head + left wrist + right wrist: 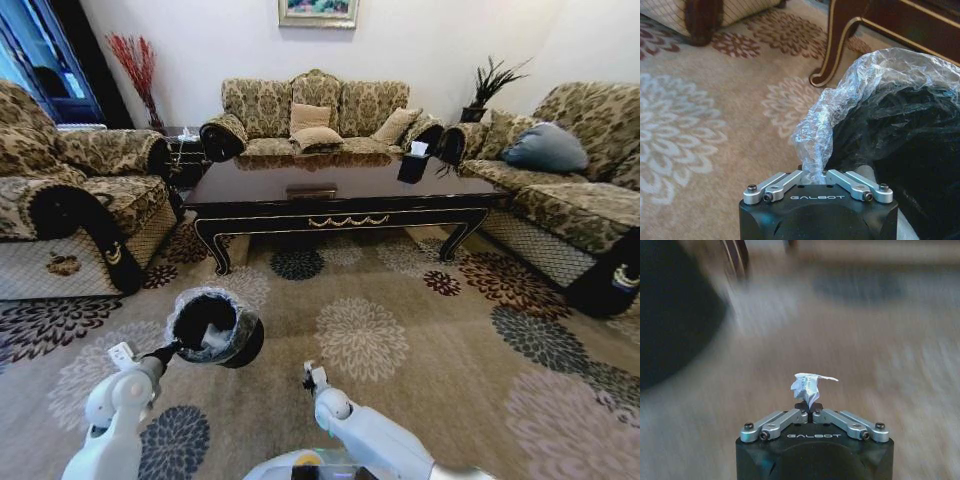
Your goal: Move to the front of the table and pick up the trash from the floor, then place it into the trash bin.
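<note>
The trash bin (pixel 215 325), small, round and black with a crinkled clear liner, hangs tilted just above the carpet at my front left. My left gripper (pixel 172 349) is shut on the liner's folded edge (pixel 815 150) at the bin's rim (pixel 900 135). Something white lies inside the bin. To its right, my right gripper (pixel 312 375) is shut on a small crumpled white paper scrap, the trash (pixel 809 385), which sticks up from the closed fingertips (pixel 809 407). The dark glossy table (pixel 340 180) stands ahead, and one curved leg (pixel 837 50) appears in the left wrist view.
Patterned sofas flank the table on the left (pixel 70 200), back (pixel 310 120) and right (pixel 560 190). A black tissue box (pixel 412 162) sits on the table's far right corner. Floral carpet (pixel 420 330) lies open between me and the table.
</note>
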`<state>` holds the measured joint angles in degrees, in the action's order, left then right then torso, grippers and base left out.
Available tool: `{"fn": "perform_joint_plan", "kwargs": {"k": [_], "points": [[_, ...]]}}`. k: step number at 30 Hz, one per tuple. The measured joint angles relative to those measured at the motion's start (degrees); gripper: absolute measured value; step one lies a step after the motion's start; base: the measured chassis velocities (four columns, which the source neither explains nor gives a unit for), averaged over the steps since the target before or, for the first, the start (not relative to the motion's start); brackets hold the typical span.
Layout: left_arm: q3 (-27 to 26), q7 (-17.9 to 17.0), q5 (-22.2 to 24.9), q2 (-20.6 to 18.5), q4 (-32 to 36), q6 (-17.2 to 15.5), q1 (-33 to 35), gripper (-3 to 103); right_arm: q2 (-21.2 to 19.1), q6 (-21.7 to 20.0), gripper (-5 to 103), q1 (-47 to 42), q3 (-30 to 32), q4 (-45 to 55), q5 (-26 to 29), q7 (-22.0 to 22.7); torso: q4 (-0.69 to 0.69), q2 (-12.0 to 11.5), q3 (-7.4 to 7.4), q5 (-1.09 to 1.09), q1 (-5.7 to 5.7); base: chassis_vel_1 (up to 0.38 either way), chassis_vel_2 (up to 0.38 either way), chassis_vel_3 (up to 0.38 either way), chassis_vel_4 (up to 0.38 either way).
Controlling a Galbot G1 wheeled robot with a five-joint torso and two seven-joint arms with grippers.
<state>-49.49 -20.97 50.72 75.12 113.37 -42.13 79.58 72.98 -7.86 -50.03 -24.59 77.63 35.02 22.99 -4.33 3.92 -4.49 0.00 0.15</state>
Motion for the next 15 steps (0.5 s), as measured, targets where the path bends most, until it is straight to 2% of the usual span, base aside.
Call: {"fn": "perform_joint_plan", "kwargs": {"k": [3,4,6,7,8,15], "points": [[2.21,0.25,-1.90,0.87,-0.46,0.00,0.16,2,-0.98,10.79,0,3.49,1.95,5.01,0.17,-8.50,0.00,0.00,0.00,0.00,0.00,0.000,0.000,0.000,0.000],[2.21,0.25,-1.90,0.87,-0.46,0.00,0.16,2,-0.98,10.79,0,3.49,1.95,5.01,0.17,-8.50,0.00,0.00,0.00,0.00,0.00,0.000,0.000,0.000,0.000],[2.77,0.33,-2.52,1.33,-0.95,0.00,-0.09,2,-1.15,16.34,0,5.32,2.00,6.38,0.63,-12.30,0.01,0.00,0.00,0.00,0.00,0.000,0.000,0.000,0.000],[2.83,0.33,-2.56,1.40,-1.00,0.00,-0.16,2,-1.16,17.17,0,5.66,1.95,6.55,0.72,-13.03,0.01,0.00,0.00,0.00,0.00,0.000,0.000,0.000,0.000],[3.12,0.33,-2.65,1.68,-1.09,0.00,-0.34,2,-1.22,19.68,0,6.85,1.49,7.19,1.51,-15.33,0.01,0.00,0.00,0.00,0.00,0.000,0.000,0.000,0.000],[4.11,0.37,-2.98,2.43,-1.09,0.00,-0.54,2,-0.95,23.29,0,10.20,-1.02,8.07,4.37,-19.71,0.01,0.00,0.00,0.00,0.00,0.000,0.000,0.000,0.000]]}}
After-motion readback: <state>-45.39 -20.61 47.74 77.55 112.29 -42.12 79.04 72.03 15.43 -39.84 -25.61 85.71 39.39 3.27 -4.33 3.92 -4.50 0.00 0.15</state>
